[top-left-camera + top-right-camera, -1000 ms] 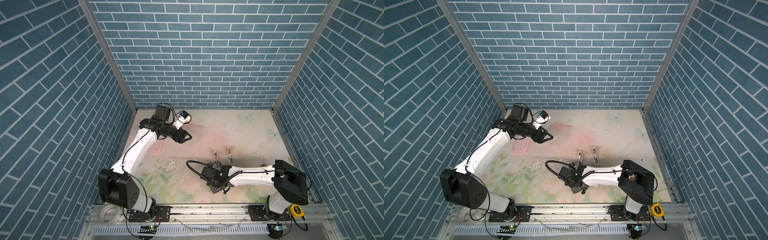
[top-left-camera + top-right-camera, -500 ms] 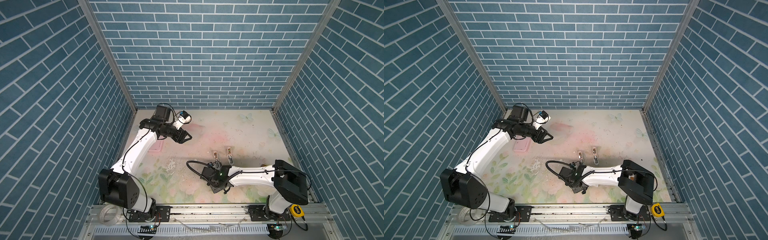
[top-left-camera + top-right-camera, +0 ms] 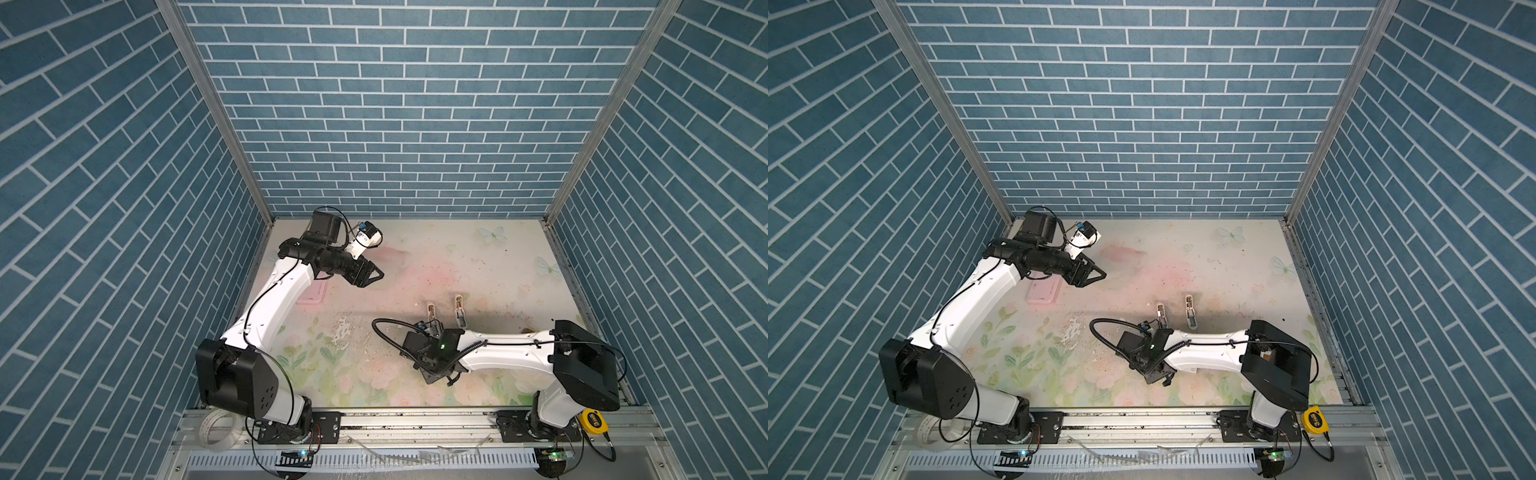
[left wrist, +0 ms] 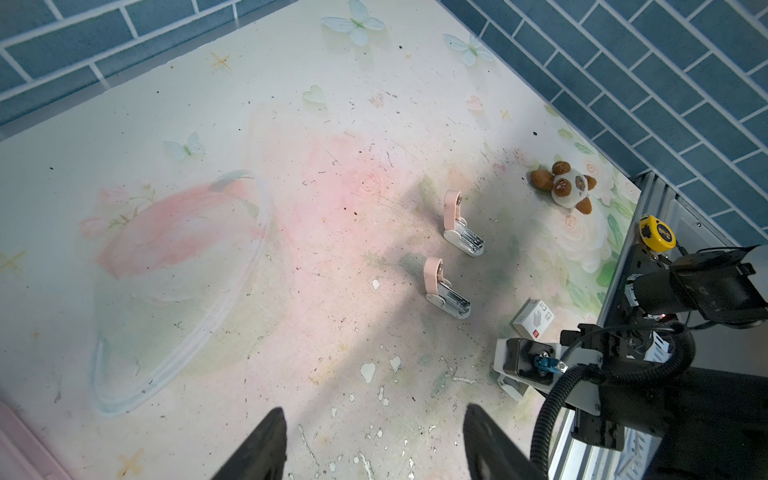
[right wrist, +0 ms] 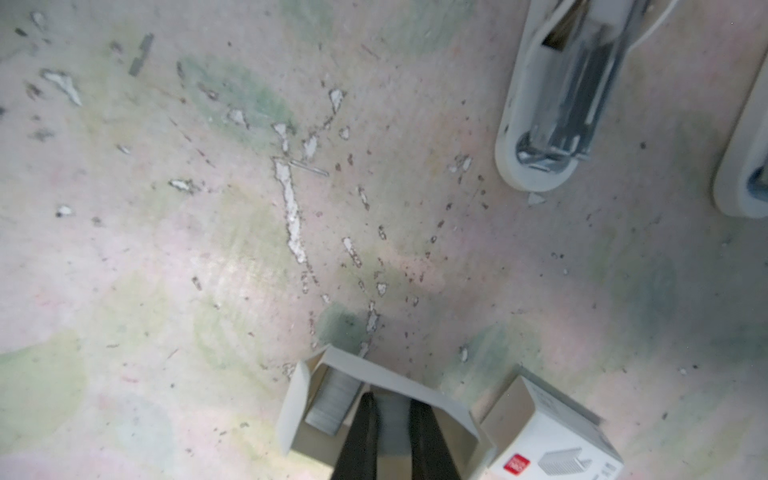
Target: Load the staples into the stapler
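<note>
Staples in cream tray, right gripper pinched on a strip (stapler well apart), left gripper open, empty

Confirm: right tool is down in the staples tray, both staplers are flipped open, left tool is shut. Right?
Not quite: the left tool is open, jaws wide apart above the mat, as the left wrist view shows. The rest holds: the right tool is down in the tray among the staples, and both staplers are flipped open.
</note>
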You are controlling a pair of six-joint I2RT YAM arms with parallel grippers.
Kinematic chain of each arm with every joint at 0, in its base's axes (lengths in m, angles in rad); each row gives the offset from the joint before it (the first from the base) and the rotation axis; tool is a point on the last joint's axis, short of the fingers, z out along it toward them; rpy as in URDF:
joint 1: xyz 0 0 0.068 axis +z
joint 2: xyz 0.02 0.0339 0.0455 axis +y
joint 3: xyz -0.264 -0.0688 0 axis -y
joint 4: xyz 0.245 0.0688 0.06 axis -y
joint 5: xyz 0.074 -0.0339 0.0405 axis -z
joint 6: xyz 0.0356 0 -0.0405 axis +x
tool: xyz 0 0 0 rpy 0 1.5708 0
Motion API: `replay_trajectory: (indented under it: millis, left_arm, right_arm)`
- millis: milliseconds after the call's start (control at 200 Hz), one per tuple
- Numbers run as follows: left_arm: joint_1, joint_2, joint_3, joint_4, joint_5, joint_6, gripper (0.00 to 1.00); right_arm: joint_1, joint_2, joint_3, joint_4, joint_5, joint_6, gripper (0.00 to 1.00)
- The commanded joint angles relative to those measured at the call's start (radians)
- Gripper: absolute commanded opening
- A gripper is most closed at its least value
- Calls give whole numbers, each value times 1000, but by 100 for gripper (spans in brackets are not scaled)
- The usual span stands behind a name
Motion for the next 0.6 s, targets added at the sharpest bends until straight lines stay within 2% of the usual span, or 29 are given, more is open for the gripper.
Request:
replay_trajectory:
  millis: [0,240,450,595]
  left_arm:
    - [3,-23,-19,4,17,-3,69]
    - [3,-39,-85,-24,9,5,68]
    - [6,-179,-308,106,-56,-149,68]
    - [10,-212,-380,155,-71,-250,68]
  right_arm:
    - [5,-25,-11,-7,30,37,3]
    - [3,-5,-16,39,37,48,3]
    - [-5,5,-22,89,31,60,2]
    - [-22,10,-36,143,17,71,2]
